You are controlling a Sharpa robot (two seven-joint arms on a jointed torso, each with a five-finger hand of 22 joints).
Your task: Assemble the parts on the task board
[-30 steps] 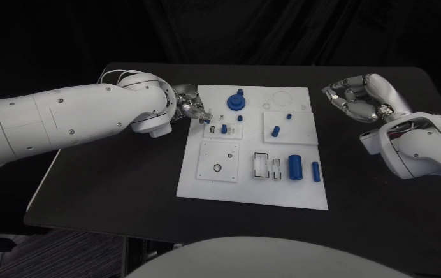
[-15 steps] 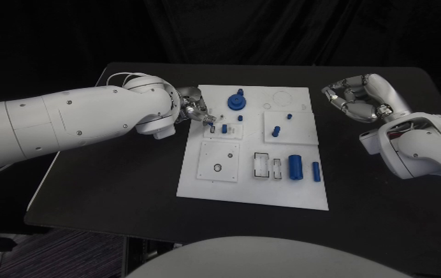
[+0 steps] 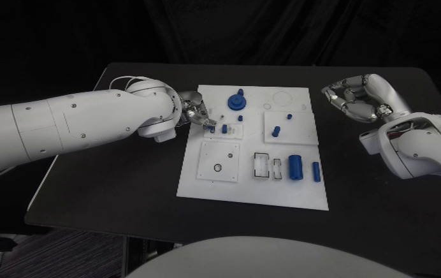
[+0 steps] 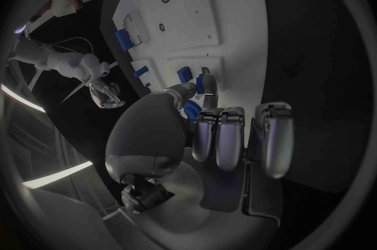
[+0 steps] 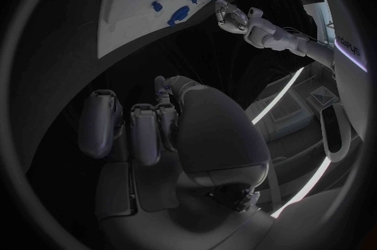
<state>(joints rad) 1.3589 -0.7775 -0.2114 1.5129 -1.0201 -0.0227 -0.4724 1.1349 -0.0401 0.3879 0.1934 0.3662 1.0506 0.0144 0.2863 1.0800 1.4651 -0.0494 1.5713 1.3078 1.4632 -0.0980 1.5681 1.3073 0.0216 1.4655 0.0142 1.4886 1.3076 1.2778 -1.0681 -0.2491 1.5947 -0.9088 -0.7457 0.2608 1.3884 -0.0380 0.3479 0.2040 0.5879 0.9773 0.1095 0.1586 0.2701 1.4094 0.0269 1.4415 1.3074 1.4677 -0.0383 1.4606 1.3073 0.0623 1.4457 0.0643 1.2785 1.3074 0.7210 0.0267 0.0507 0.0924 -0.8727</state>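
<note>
Black table (image 3: 110,182) under me, white task board (image 3: 253,192) in the middle. My left hand (image 3: 195,112) reaches over the board's far-left part, fingertips pinching a small blue part (image 4: 200,83) just above a raised plate. My right hand (image 3: 360,99) hovers off to the board's right, fingers curled, holding nothing.
</note>
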